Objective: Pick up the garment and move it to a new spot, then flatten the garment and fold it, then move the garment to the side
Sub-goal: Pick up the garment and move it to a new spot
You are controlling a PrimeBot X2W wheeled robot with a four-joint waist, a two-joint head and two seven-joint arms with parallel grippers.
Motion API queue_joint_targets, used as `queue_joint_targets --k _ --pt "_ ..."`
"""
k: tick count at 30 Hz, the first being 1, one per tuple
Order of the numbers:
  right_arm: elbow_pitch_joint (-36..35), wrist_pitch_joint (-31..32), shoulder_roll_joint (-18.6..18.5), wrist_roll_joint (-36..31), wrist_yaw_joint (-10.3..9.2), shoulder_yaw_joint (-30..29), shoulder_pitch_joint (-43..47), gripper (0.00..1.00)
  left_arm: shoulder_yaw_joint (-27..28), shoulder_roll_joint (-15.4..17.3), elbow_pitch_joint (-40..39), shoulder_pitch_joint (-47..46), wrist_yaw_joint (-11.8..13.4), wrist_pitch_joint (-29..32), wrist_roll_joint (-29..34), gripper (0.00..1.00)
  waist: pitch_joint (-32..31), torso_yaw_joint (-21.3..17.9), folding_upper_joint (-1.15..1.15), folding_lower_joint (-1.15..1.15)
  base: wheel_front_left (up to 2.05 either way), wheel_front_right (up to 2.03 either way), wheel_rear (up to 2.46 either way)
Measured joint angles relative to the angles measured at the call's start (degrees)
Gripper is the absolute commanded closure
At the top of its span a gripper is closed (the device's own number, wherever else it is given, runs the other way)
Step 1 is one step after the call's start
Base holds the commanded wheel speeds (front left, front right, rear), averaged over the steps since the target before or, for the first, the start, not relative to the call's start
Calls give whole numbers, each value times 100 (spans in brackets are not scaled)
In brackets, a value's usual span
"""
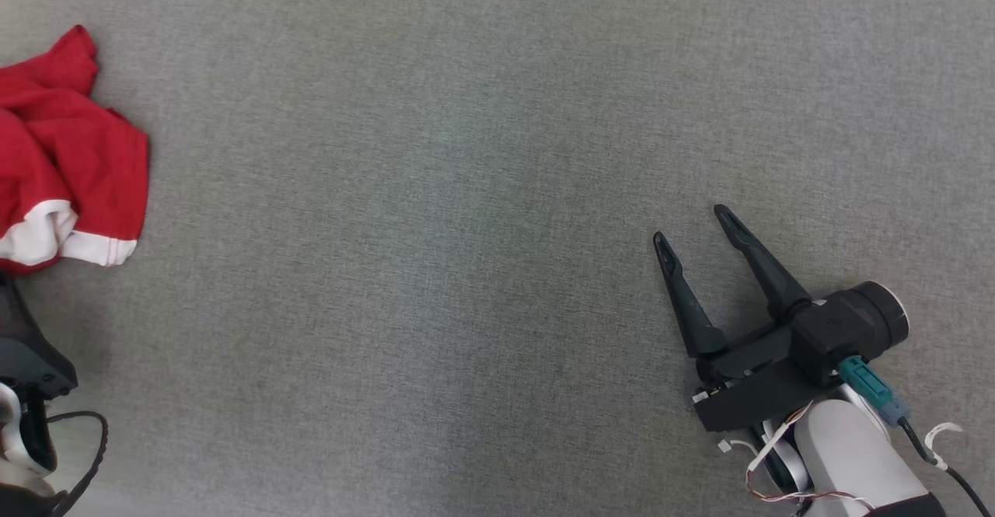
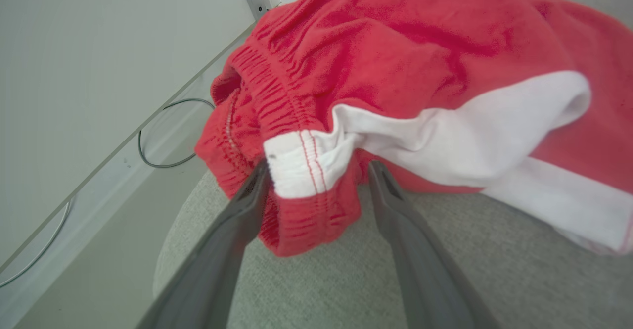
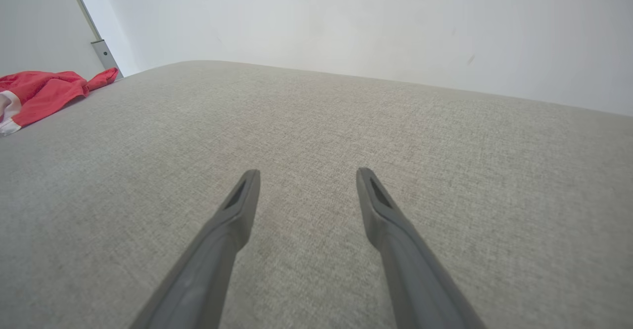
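Surface: grey woven pad (image 1: 435, 190), white wall (image 3: 346, 17) behind. red shorts (image 1: 70, 151) w/ white trim bunched at left edge of head frame. L wrist cam adds: left gripper (image 2: 320, 170) fingers apart, straddling waistband; cable (image 2: 163, 166) on floor at left. right gripper (image 1: 692, 225) spread, lower right, over pad.

This looks like a bare test lab: a grey fabric-covered platform (image 1: 466, 151), plain white wall panels (image 3: 346, 17) with a metal bracket (image 3: 104, 52), and 1 loose cable (image 2: 140, 143) at the wall's base.

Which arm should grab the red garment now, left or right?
Left. The left claw is open around the waistband edge of the red garment; the right claw sits open over bare grey surface, far from it.
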Motion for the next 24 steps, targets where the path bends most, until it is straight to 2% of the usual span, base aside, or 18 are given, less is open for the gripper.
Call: queue_joint_targets --k 2,3,4,5,6,16,24 --pt "-34 -3 -8 4 0 -30 -2 0 20 2 155 -56 45 -35 -41 0 72 -70 0 0 0 0 0" --pt "-37 -3 -9 4 0 -43 -4 0 23 7 210 -62 45 -70 -46 5 88 -85 0 0 0 0 0" --pt "-41 -5 -9 4 0 -49 -4 0 15 15 274 -67 45 -110 -48 27 98 -98 0 0 0 0 0" --pt "-41 -12 -8 4 0 -51 -4 0 18 26 330 -80 41 -153 -56 84 101 -107 0 0 0 0 0" --pt "-38 -12 -7 4 0 -52 -5 0 32 45 394 -102 36 -209 -86 100 99 -112 0 0 0 0 0" --pt "126 -10 67 4 -1 -53 -24 0 -70 355 992 -353 -321 -566 -127 100 -26 -137 -1 -1 0 0 0" --pt "371 8 408 90 -1 -20 26 0 -634 559 1005 -795 -611 -744 102 100 -404 -260 0 0 0 0 0"
